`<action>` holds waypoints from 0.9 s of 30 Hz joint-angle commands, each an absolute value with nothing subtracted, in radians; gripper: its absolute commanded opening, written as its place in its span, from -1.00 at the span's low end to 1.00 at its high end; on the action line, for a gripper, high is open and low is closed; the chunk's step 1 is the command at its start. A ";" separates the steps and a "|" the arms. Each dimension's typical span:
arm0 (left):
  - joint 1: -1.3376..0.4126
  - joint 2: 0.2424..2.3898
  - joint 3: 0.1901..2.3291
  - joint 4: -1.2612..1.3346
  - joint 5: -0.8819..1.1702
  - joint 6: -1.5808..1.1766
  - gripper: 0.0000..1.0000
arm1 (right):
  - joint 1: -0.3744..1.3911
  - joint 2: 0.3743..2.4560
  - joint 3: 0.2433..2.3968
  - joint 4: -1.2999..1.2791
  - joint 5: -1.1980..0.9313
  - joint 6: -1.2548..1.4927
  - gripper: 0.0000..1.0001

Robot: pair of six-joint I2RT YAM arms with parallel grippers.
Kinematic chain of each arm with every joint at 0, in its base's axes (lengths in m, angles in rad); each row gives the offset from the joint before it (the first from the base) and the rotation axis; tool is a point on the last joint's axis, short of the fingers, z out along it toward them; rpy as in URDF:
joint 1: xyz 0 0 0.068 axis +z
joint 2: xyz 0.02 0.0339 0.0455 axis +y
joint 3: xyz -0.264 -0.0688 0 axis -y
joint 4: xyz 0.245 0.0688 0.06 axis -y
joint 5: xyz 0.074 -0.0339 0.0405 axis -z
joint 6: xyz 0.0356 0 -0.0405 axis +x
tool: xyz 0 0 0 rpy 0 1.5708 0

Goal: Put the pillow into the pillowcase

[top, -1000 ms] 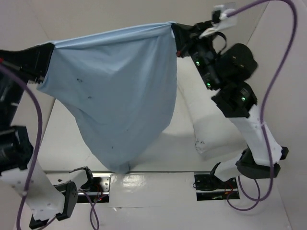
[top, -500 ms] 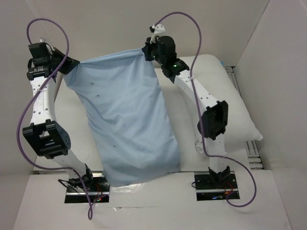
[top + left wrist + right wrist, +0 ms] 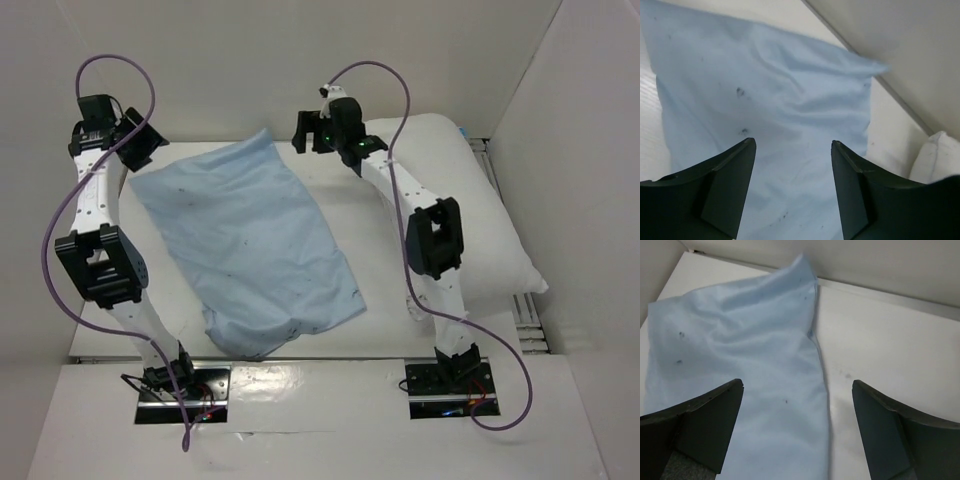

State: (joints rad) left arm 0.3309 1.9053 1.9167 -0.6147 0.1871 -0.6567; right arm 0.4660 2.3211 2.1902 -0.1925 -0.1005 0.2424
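Observation:
The light blue pillowcase [image 3: 250, 240] lies flat and wrinkled on the white table, slanting from far left to near centre. The plump white pillow [image 3: 480, 200] lies along the right side, partly behind the right arm. My left gripper [image 3: 145, 148] hovers open over the pillowcase's far left corner. In the left wrist view the cloth [image 3: 765, 100] fills the space beneath the open gripper [image 3: 791, 146], and the pillow's edge [image 3: 940, 155] shows at right. My right gripper [image 3: 303, 135] stands open just past the far right corner. In the right wrist view the gripper [image 3: 797, 386] is above the pillowcase's seamed edge [image 3: 740, 340].
White enclosure walls [image 3: 250, 60] close in the table at the back and both sides. Purple cables [image 3: 70, 220] loop along each arm. Two metal base plates [image 3: 450, 390] sit at the near edge. Bare table [image 3: 890, 350] shows between pillowcase and pillow.
Both grippers, which held the pillowcase's top corners stretched in the air, have opened and let go. The pillowcase has dropped flat onto the table, and both arms have come down.

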 commanded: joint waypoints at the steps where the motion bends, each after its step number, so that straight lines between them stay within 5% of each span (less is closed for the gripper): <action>1: 0.246 1.755 1.873 -0.676 0.083 -0.563 0.49 | 0.448 2.015 2.091 -0.233 -0.123 0.282 0.94; 15: 0.011 1.258 1.119 -0.807 0.103 -0.607 0.47 | 0.695 1.553 1.222 -0.543 0.095 0.429 0.99; 27: -0.060 0.986 0.876 -1.012 0.149 -0.727 0.45 | 0.707 1.542 1.020 -0.552 0.058 0.451 0.99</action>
State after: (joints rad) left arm -0.0463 1.0199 0.9203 -0.9466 0.1535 -0.6739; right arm 0.7071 1.5696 1.0447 -0.5678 0.0494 0.4328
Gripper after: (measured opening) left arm 0.723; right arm 0.993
